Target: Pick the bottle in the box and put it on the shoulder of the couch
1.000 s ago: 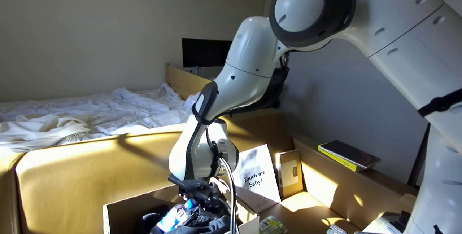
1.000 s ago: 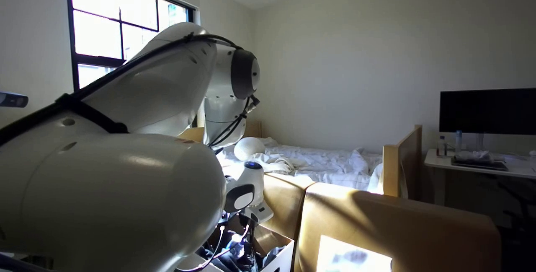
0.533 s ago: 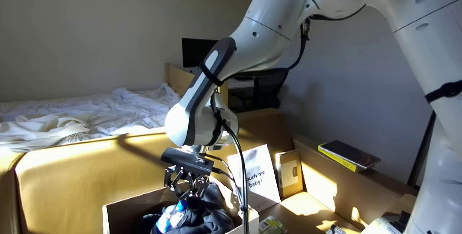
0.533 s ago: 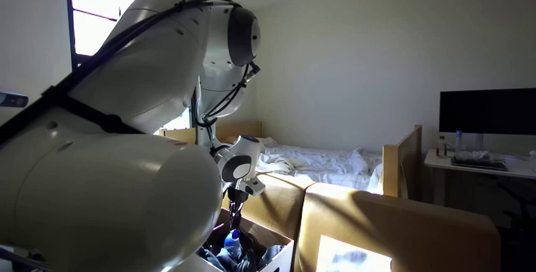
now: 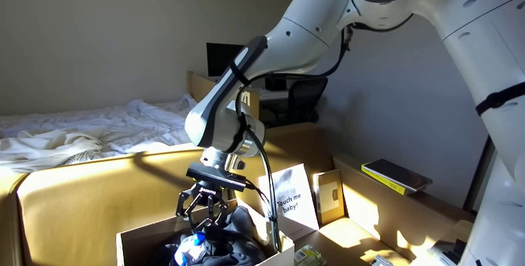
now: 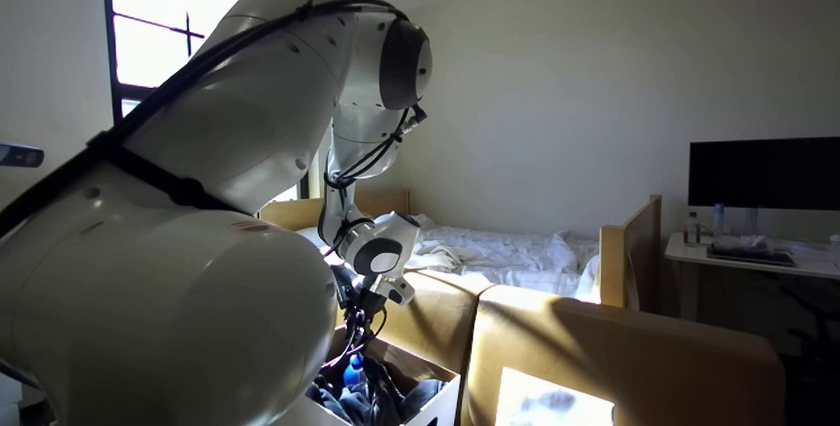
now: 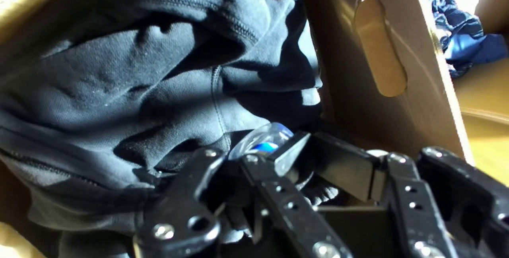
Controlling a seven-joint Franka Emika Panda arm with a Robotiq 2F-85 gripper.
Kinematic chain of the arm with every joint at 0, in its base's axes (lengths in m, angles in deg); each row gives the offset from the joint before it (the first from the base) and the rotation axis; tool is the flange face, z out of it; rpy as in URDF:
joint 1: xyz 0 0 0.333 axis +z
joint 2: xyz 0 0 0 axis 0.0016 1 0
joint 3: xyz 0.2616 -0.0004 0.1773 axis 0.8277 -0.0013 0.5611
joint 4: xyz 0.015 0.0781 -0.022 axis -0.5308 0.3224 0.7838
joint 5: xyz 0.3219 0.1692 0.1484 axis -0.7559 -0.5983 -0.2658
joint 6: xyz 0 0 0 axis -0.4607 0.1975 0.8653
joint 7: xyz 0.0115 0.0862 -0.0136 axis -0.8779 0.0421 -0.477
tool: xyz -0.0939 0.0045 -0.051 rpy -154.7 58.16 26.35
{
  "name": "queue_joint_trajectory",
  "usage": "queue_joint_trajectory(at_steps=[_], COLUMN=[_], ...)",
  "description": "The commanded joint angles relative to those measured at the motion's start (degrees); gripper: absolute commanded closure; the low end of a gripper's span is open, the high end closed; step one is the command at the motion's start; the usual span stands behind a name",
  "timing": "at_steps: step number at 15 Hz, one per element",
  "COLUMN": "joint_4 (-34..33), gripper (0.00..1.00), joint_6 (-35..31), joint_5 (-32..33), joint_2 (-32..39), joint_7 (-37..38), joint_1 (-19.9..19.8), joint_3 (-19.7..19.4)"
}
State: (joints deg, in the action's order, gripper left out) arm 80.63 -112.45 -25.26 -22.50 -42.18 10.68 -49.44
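Bottle (image 5: pixel 190 249), slim, translucent, bluish: inside the box (image 5: pixel 149 236), on dark clothing (image 5: pixel 238 253), tilted, blue cap (image 5: pixel 199 239) uppermost; in the wrist view, partly hidden.

Claw (image 7: pixel 310 138), black: closed, fingertips (image 7: pixel 293 150) together, just above the blue cap in both exterior views; whether in contact with it, cannot tell.

Box, brown cardboard: open at the top, with a slot-shaped handhold (image 7: pixel 381 47) in one wall; in front of the couch (image 5: pixel 102 204) back, base out of view.

Dark clothing, seamed: heaped in folds, partly sunlit.

Blue crumpled fabric (image 7: pixel 463 41): outside the box wall, in the wrist view.

Couch, mustard-yellow: in both exterior views, patched with sunlight.

White card (image 5: pixel 289 186), printed "Touch me baby!": on the seat (image 5: pixel 340 233), tilted back, near the box.

Framed picture (image 5: pixel 329 196): just beside the white card, in the couch corner.

Flat stack (image 5: pixel 397 174), dark over yellow: on top of the couch arm (image 5: pixel 439 203).

Green-labelled packet (image 5: pixel 308 255): on the seat, just beside the box.

Robot arm (image 5: pixel 287 53), white: bent over the box.

Bed (image 6: pixel 613 275), wooden-ended, with rumpled white sheets (image 5: pixel 135 122): behind the couch.

Monitor (image 6: pixel 764 176), dark-screened: on the white worktop (image 6: pixel 814 269), in an exterior view.

Window (image 6: pixel 154 32), bright, dark-framed: behind the robot arm, in an exterior view.
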Motion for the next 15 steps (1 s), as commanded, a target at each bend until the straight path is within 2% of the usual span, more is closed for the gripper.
queue_joint_trajectory(at_steps=[1, 2, 3, 5, 7, 10, 12, 15], joint_4=[0.8, 0.6, 0.5, 0.0, -0.3, -0.4, 0.2, 0.4], gripper=[0.67, 0.66, 0.60, 0.47, 0.35, 0.16, 0.02, 0.00], joint_6=[2.5, 2.8, 3.4, 5.4, 7.5, 10.0, 8.4, 0.9], joint_5=[3.8, 5.7, 7.4, 11.2, 12.1, 11.1, 8.2, 4.2], joint_2=[-5.3, -5.4, -5.2, -3.9, -2.6, 0.1, 2.2, 5.5], joint_7=[1.9, 4.0, 5.4, 12.6, 15.4, 17.2, 16.2, 14.6], joint_1=[4.6, 6.2, 7.3, 10.5, 10.9, 9.7, 7.5, 5.1], joint_3=[-3.9, -5.6, -6.9, -11.3, -12.6, -13.3, -12.7, -11.9])
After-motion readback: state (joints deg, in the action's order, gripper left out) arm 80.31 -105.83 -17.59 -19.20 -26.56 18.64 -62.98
